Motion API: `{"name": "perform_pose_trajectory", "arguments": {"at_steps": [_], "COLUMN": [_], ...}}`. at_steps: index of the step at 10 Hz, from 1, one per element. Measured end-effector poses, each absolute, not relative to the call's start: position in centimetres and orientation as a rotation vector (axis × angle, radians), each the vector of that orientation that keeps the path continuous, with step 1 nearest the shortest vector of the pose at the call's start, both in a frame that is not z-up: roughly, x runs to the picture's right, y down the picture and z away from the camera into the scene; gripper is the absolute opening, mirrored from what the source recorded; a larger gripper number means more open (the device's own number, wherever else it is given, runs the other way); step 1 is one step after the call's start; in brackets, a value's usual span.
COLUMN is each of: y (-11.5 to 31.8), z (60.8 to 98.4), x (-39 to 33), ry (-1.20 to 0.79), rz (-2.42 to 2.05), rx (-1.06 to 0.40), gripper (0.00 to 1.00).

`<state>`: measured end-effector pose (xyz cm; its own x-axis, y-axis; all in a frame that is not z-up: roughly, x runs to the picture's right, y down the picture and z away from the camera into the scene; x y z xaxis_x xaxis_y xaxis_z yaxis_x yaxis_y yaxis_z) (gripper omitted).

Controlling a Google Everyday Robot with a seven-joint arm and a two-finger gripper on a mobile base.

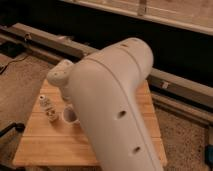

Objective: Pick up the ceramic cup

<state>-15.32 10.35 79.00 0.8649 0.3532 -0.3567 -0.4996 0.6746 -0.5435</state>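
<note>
The ceramic cup (69, 116), small, white, dark inside, sits upright on the worktop (50, 145); the tool (60, 75) is above it.

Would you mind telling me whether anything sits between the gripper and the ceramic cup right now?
Nothing visible does. The gripper hangs just above the ceramic cup on the wooden table. The small bottle stands to the cup's left, beside the path, not in it. The arm hides the cup's right side.
</note>
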Motion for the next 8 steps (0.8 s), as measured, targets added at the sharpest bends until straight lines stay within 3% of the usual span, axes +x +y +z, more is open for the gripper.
{"name": "perform_pose_trajectory", "arguments": {"at_steps": [5,8], "y": [6.7,5.4], "z": [70.7,68.7], "x": [-10.1,-7.7], "ry": [0.021,-0.064], "rz": [0.535,0.560], "rx": [-0.707,-0.713], "gripper": [0.00,0.00]}}
